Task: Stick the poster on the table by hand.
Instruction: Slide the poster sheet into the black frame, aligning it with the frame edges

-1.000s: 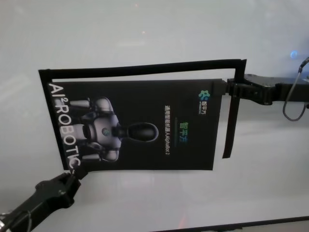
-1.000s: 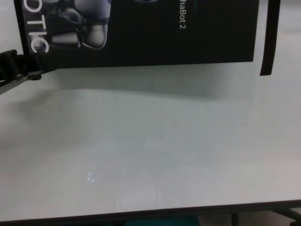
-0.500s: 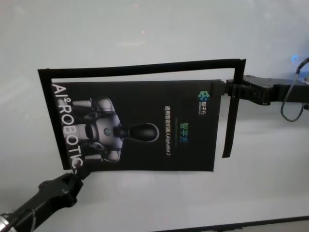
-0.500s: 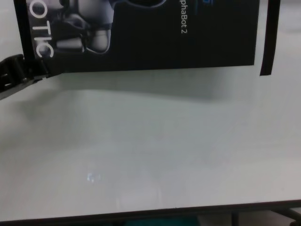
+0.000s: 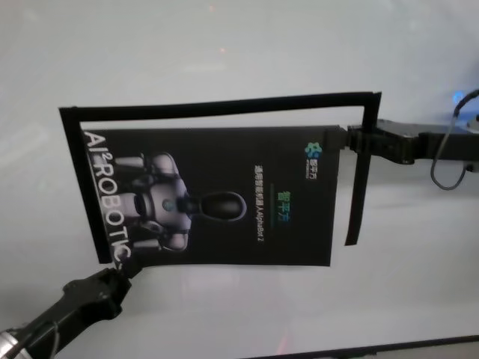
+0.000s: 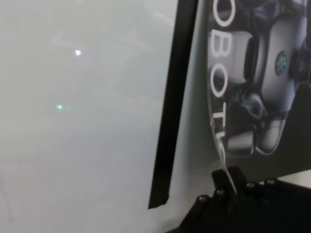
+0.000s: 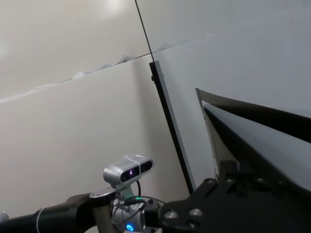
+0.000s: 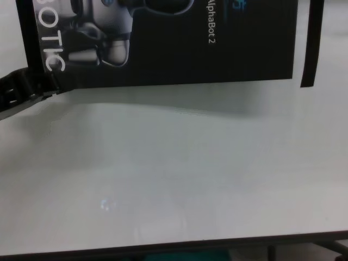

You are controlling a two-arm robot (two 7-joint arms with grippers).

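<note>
The poster [image 5: 217,198], black with a white-grey robot figure and white letters, hangs just above the white table [image 5: 239,60], casting a shadow. My left gripper [image 5: 120,272] is shut on its near left corner. My right gripper [image 5: 349,140] is shut on its far right corner. In the chest view the poster [image 8: 174,49] fills the top and the left gripper [image 8: 48,89] holds the corner below "OTIC". The left wrist view shows the poster [image 6: 257,77] pinched in the left gripper [image 6: 228,183]. The right wrist view shows the poster's edge [image 7: 262,121] in the right gripper [image 7: 228,175].
Narrow black strips lie on the table around the poster: one along the far side [image 5: 224,103], one on the left [image 5: 78,179], one on the right [image 5: 357,187]. The table's dark front edge [image 8: 174,247] is near. A small grey camera unit [image 7: 128,170] shows in the right wrist view.
The poster has shifted slightly toward the near edge of the table, and my left gripper has moved with it. The right gripper has barely moved.
</note>
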